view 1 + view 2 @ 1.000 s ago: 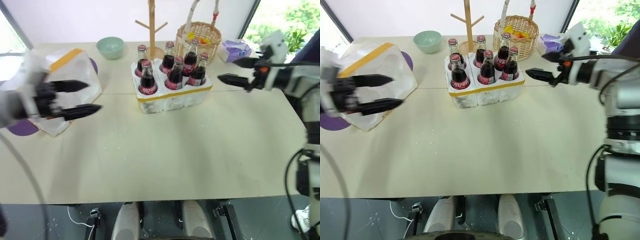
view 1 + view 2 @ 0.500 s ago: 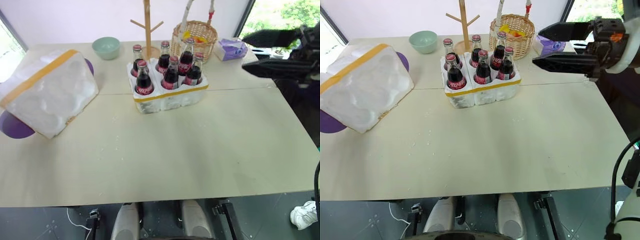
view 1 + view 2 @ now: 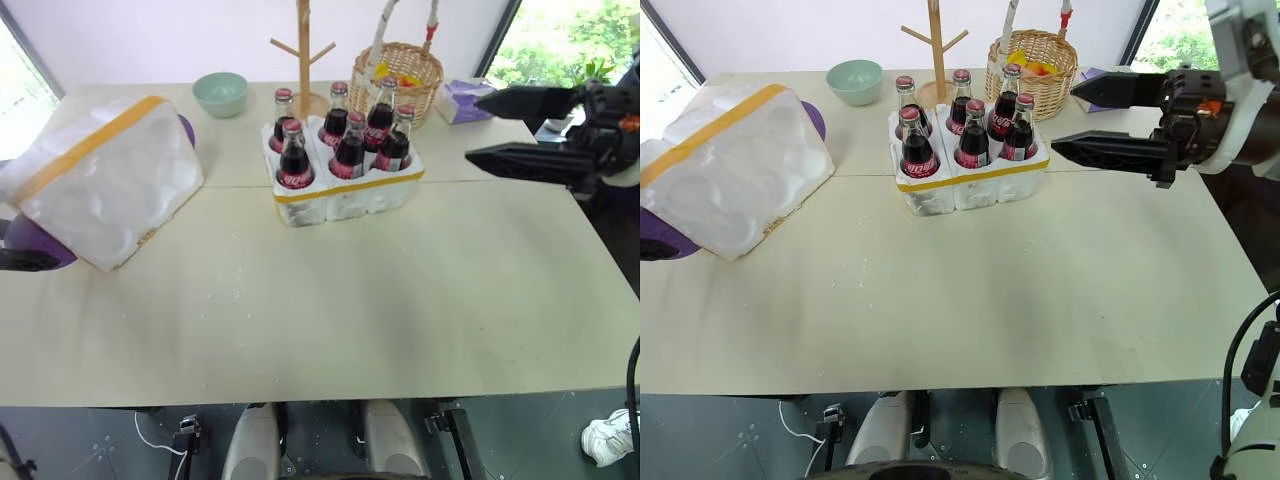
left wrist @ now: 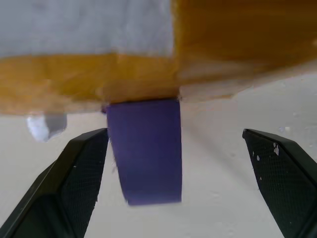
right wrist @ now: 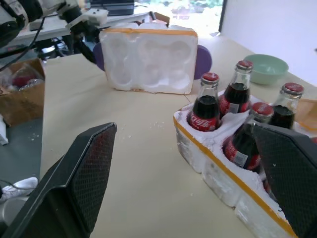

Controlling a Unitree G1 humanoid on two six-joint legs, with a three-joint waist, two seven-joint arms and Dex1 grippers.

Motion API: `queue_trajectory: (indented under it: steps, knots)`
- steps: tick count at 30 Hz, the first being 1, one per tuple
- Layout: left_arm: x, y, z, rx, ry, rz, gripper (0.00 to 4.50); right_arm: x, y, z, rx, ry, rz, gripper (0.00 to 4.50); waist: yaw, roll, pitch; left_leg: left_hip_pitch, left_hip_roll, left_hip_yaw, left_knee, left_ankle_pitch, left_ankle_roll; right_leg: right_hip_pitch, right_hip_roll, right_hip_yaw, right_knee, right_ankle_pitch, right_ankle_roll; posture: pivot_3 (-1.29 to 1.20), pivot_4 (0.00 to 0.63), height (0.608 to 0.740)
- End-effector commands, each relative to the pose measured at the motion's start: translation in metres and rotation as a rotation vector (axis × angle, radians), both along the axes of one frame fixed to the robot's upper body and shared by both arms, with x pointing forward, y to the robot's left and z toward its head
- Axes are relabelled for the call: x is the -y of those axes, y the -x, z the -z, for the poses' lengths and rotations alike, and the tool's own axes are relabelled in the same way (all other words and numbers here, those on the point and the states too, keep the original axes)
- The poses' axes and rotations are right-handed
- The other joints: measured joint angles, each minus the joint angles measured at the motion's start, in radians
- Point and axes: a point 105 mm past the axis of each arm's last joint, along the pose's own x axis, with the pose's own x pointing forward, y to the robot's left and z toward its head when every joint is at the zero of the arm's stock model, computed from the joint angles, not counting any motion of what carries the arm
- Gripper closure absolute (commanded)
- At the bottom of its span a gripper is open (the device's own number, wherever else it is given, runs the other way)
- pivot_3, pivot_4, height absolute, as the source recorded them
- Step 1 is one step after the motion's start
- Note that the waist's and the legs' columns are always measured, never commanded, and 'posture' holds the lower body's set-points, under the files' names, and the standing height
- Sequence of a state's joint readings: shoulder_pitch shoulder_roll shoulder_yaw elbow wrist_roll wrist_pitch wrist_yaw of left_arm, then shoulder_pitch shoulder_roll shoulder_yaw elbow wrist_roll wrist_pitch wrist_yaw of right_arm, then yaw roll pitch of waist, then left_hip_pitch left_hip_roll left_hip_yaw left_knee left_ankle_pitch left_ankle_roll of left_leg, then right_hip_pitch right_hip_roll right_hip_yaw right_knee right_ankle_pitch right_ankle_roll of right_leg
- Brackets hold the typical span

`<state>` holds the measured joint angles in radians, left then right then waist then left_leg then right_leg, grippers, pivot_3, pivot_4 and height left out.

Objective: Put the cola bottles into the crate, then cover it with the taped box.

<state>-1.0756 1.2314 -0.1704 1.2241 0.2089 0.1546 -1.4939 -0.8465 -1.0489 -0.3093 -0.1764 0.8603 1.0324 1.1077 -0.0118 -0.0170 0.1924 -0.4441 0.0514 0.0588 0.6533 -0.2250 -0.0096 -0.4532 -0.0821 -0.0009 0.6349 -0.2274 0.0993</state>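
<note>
Several cola bottles (image 3: 345, 140) with red caps stand upright in the crate (image 3: 350, 195), a low white foam block with a yellow band, at the table's back middle. At the left the taped box (image 3: 105, 180) lies tilted on a purple plate (image 4: 146, 158), its hollow side facing the crate. My left gripper (image 4: 173, 133) is open at the table's left edge, low beside the box and the plate; one of its fingers (image 3: 25, 262) shows there. Off to the right of the crate, my right gripper (image 3: 473, 128) hovers open and level, pointing at the bottles, holding nothing.
Behind the crate stand a wooden mug tree (image 3: 303, 50), a wicker basket (image 3: 405, 75) and a green bowl (image 3: 220, 93). A purple tissue pack (image 3: 462, 100) lies at the back right. The table (image 3: 330, 310) has bare surface in front of the crate.
My left gripper has swung from in front of the taped box out to the left and down to the table edge. The right gripper drew back slightly and rose. Both stayed open.
</note>
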Motion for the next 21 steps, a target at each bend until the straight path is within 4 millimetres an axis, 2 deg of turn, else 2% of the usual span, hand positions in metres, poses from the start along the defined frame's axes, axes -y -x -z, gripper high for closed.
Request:
queue_trajectory:
  steps: [1, 3, 6, 12, 13, 17, 21]
  knots:
    - [0.002, -0.007, -0.006, 0.023, -0.012, -0.008, 0.0, 0.0, 0.014, -0.011, 0.061, 0.014, 0.002, 0.05, 0.0, 0.0, 0.0, 0.0, 0.0, 0.0, 0.0, 0.0, 0.0, 0.0, 0.0, 0.0, 0.0, 0.0, 0.0, 0.0, 0.15, 0.74]
    - [0.005, -0.01, -0.003, 0.011, -0.015, 0.002, 0.0, 0.001, 0.016, -0.008, 0.051, 0.028, 0.004, 0.05, 0.0, 0.0, 0.0, 0.0, 0.0, 0.0, 0.0, 0.0, 0.0, 0.0, 0.0, 0.0, 0.0, 0.0, 0.0, 0.0, 0.15, 0.74]
    - [0.009, -0.015, -0.001, 0.02, -0.01, 0.006, 0.89, 0.001, 0.021, -0.006, 0.029, 0.035, 0.0, 0.0, 0.001, 0.0, 0.0, 0.0, 0.0, 0.0, 0.0, 0.0, 0.0, 0.0, 0.0, 0.0, 0.0, 0.0, 0.0, 0.0, 0.15, 0.74]
    - [0.009, -0.013, 0.001, 0.001, -0.016, 0.016, 3.78, 0.003, 0.019, 0.0, 0.045, 0.055, 0.034, 0.0, 0.002, -0.001, 0.0, 0.0, 0.0, -0.001, 0.001, 0.0, 0.0, 0.001, 0.0, 0.0, 0.001, 0.0, 0.0, 0.0, 0.15, 0.74]
    - [0.008, -0.013, 0.001, -0.001, -0.026, 0.019, 4.1, 0.004, 0.018, 0.001, 0.047, 0.058, 0.04, 0.0, 0.002, -0.001, 0.0, 0.0, 0.0, -0.001, 0.001, 0.0, 0.0, 0.001, 0.0, 0.0, 0.001, 0.0, 0.0, 0.0, 0.15, 0.74]
    - [0.009, -0.017, -0.01, 0.049, -0.041, 0.033, 4.1, 0.005, 0.015, 0.006, 0.028, 0.052, 0.046, 0.0, 0.001, -0.001, 0.0, 0.0, 0.0, -0.001, 0.002, 0.0, 0.0, 0.001, 0.0, 0.0, 0.001, 0.0, 0.0, 0.0, 0.15, 0.74]
    - [0.013, -0.029, -0.028, 0.196, -0.089, 0.08, 4.1, 0.01, 0.014, 0.014, -0.011, 0.069, 0.06, 0.0, 0.001, -0.001, 0.0, 0.0, 0.0, -0.002, 0.002, 0.0, 0.0, 0.001, 0.0, 0.0, 0.001, 0.0, 0.0, 0.0, 0.15, 0.74]
